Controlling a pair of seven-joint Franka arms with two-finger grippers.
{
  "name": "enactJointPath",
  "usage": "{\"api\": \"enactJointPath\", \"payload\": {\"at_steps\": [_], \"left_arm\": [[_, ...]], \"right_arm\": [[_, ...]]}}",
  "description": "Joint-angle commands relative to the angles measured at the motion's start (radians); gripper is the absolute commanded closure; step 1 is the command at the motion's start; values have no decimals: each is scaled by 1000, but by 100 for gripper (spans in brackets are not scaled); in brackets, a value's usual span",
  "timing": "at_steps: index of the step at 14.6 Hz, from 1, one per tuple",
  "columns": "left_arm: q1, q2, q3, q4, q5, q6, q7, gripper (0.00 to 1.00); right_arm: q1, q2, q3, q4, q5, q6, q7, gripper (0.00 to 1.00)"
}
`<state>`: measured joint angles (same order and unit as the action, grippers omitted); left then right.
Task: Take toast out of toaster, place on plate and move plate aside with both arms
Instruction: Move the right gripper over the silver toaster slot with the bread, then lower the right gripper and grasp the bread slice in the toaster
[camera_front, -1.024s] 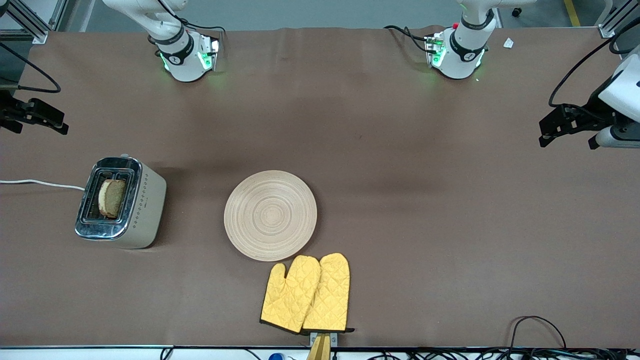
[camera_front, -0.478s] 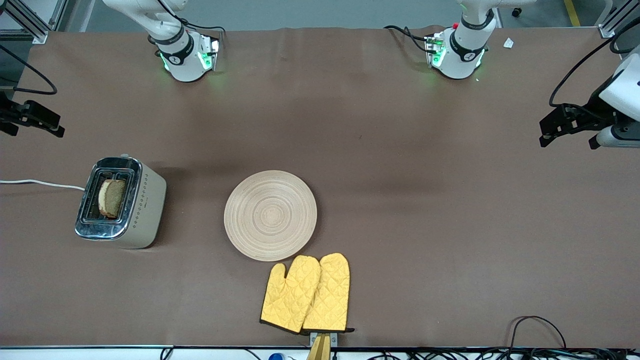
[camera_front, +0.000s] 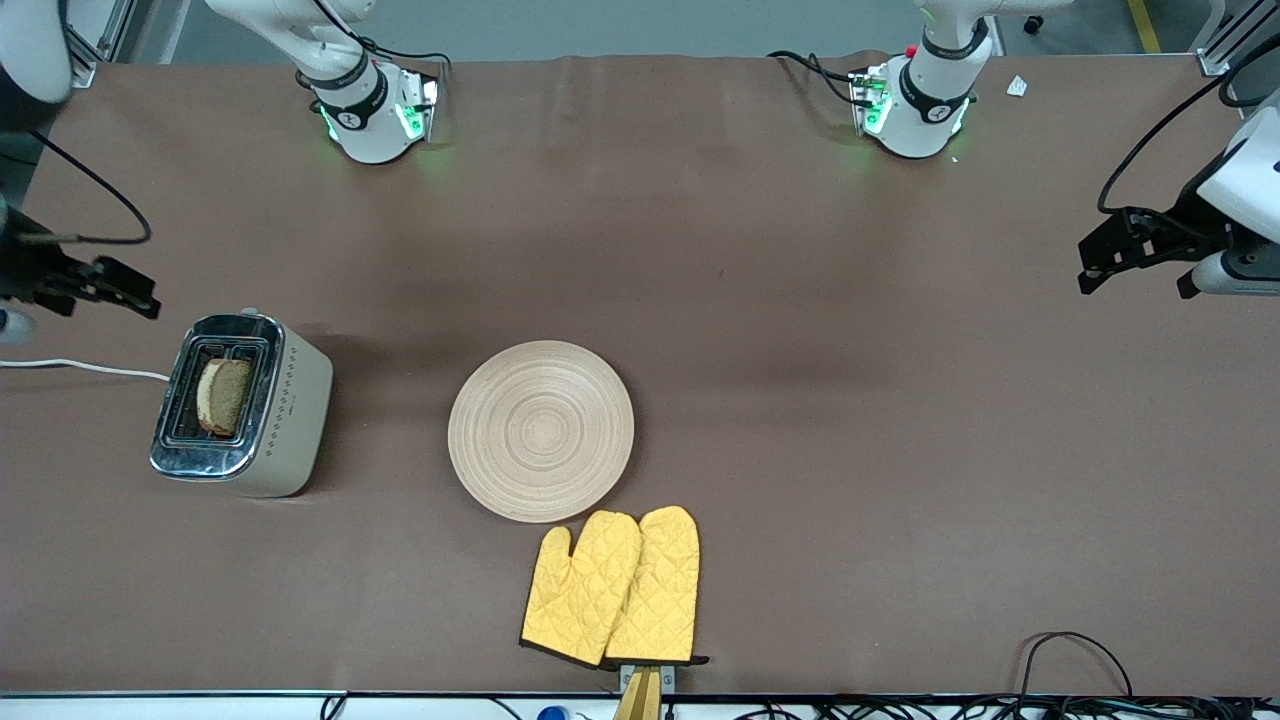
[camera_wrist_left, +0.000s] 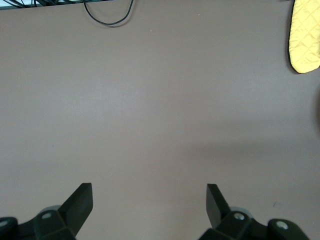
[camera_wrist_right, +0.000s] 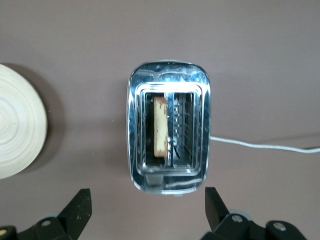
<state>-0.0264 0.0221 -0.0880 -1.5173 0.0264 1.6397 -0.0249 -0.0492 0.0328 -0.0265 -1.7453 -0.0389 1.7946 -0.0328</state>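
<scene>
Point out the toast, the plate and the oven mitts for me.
toast (camera_front: 224, 396), front view, on the slice's broad speckled face standing in the toaster slot.
plate (camera_front: 541, 431), front view, on its grooved centre.
oven mitts (camera_front: 613, 588), front view, on the quilted yellow fabric where the two overlap.

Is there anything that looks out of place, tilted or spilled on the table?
Nothing stands out. The toast stands upright in one toaster slot, the plate lies flat and bare, and the oven mitts lie side by side.

toast (camera_wrist_right: 160, 126) lower part hidden (inside toaster (camera_wrist_right: 169, 127) slot).
</scene>
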Motion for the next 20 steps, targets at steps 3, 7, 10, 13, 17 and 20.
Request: {"api": "enactJointPath", "payload": {"at_steps": [3, 7, 10, 13, 17, 20], "left_arm": [[0, 5, -7, 17, 26, -4, -6, 0], [0, 5, -7, 17, 26, -4, -6, 0], [0, 5, -7, 17, 26, -4, -7, 0], [0, 5, -7, 17, 26, -4, -7, 0], [0, 5, -7, 17, 24, -4, -6, 0], [0, 5, -7, 17, 24, -4, -6, 0]], "right_arm": [[-15, 61, 5, -71, 22, 124, -12, 0], [-29, 128, 5, -134, 22, 265, -12, 0], [-37, 163, 5, -149, 22, 301, -13, 0], [-50, 170, 7, -190, 20, 339, -50, 23], [-57, 171, 7, -203, 22, 356, -62, 100], [-52, 171, 8, -197, 22, 350, -61, 100]]}}
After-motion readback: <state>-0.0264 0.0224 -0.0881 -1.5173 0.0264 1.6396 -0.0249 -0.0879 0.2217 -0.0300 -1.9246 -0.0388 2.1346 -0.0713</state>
